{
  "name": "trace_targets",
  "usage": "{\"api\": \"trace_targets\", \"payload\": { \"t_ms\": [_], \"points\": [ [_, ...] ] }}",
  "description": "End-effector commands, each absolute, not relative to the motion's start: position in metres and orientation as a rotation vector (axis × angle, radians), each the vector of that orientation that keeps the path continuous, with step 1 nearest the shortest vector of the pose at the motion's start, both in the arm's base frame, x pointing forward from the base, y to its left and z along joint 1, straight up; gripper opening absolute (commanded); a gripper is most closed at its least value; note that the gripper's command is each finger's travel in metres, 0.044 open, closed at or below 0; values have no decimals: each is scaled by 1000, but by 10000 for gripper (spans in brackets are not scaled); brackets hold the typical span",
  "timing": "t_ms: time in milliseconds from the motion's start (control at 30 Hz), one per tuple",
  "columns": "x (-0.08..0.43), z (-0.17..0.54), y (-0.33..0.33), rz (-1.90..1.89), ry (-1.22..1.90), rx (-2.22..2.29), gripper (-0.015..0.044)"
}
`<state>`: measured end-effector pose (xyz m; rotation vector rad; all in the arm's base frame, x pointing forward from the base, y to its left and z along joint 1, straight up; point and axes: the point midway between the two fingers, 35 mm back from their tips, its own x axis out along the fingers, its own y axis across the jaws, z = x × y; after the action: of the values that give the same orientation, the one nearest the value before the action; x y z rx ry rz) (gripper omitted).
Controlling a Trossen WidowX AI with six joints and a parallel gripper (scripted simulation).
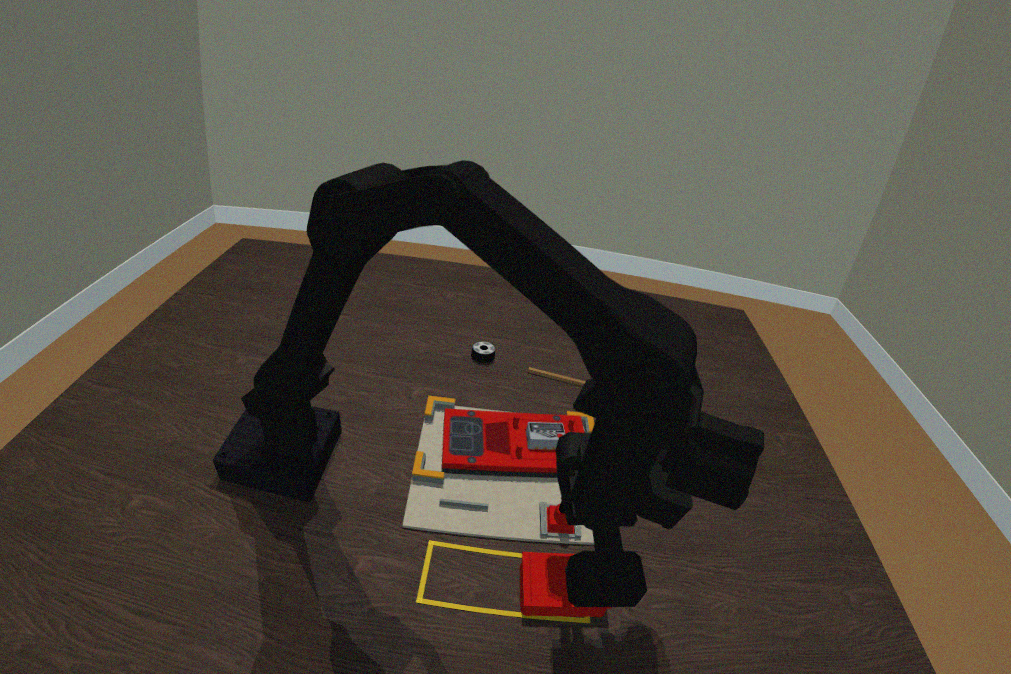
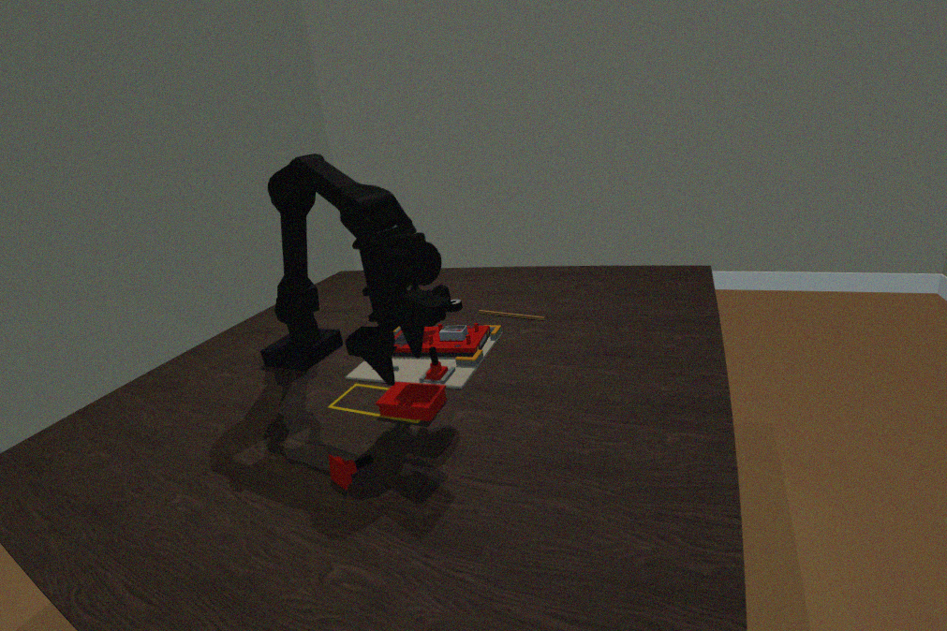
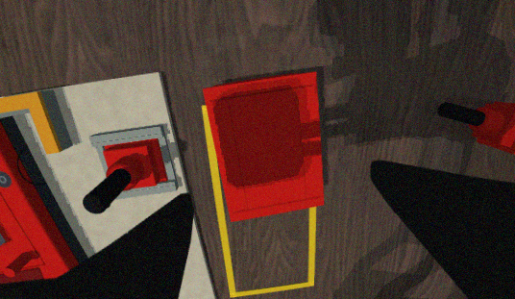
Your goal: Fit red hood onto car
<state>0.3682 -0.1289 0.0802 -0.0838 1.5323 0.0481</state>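
The red hood [image 1: 539, 584] [image 2: 408, 409] [image 3: 266, 139] lies flat on the table, roof up, over one end of a yellow outline; a dark shadow falls on its roof. My gripper [image 2: 406, 370] [image 3: 282, 186] is open and empty above the hood, with the fingertips toward its two long sides in the wrist view. The red chassis [image 1: 502, 454] [image 3: 43, 245] sits between orange corner brackets on a pale board [image 1: 427, 512]. The grey engine block [image 1: 544, 434] [image 2: 453, 332] is on its deck, with short red pegs around it. My arm hides the chassis's right end in the top view.
A red piece with a black stem [image 1: 558, 520] [image 2: 436, 372] [image 3: 139, 168] stands in a grey holder on the board, close to one finger. A similar red piece [image 2: 342, 471] [image 3: 497, 127] lies on the table. A wheel [image 1: 483, 352] and a thin rod [image 1: 554, 375] lie behind the board.
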Motion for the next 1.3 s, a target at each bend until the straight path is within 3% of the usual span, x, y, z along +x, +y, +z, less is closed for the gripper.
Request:
{"api": "trace_targets", "payload": {
  "t_ms": [0, 1267],
  "points": [
    [369, 76, -129, 54, 1531, -85, 440],
    [370, 46, -130, 54, 1531, -85, 440]
  ]
}}
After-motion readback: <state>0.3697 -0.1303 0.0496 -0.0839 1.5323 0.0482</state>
